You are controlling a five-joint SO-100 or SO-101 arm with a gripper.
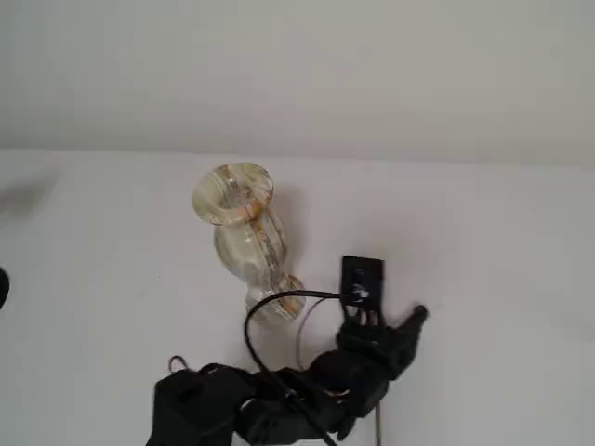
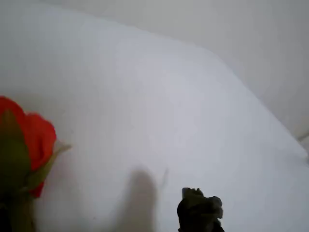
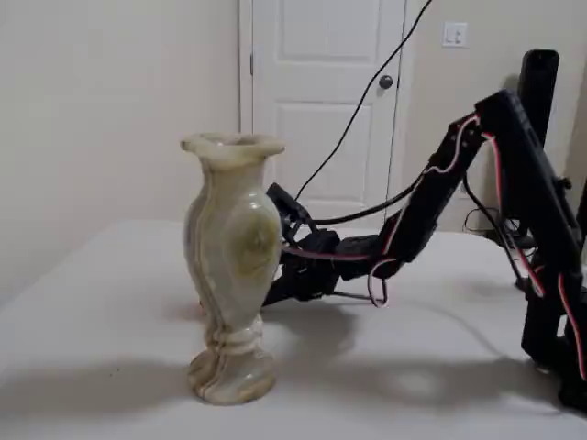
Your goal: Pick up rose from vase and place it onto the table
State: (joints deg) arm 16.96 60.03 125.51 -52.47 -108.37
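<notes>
The cream marbled vase [image 1: 244,232] stands upright on the white table [image 1: 483,242], and its mouth looks empty in both fixed views [image 3: 231,257]. My gripper [image 1: 390,311] is low over the table to the right of the vase's foot, with its jaws spread wide. The red rose [image 2: 31,137] shows close at the left of the wrist view, bud and green sepals, far from the one dark fingertip [image 2: 200,212] at the bottom. A thin stretch of stem [image 1: 378,426] trails below the gripper. The other fixed view shows the gripper [image 3: 284,275] partly hidden behind the vase.
The black arm [image 3: 514,174] reaches in from the right in a fixed view, with its base and cables there. The camera cable [image 1: 265,311] loops near the vase's foot. A white door [image 3: 316,92] and a beige wall stand behind the table.
</notes>
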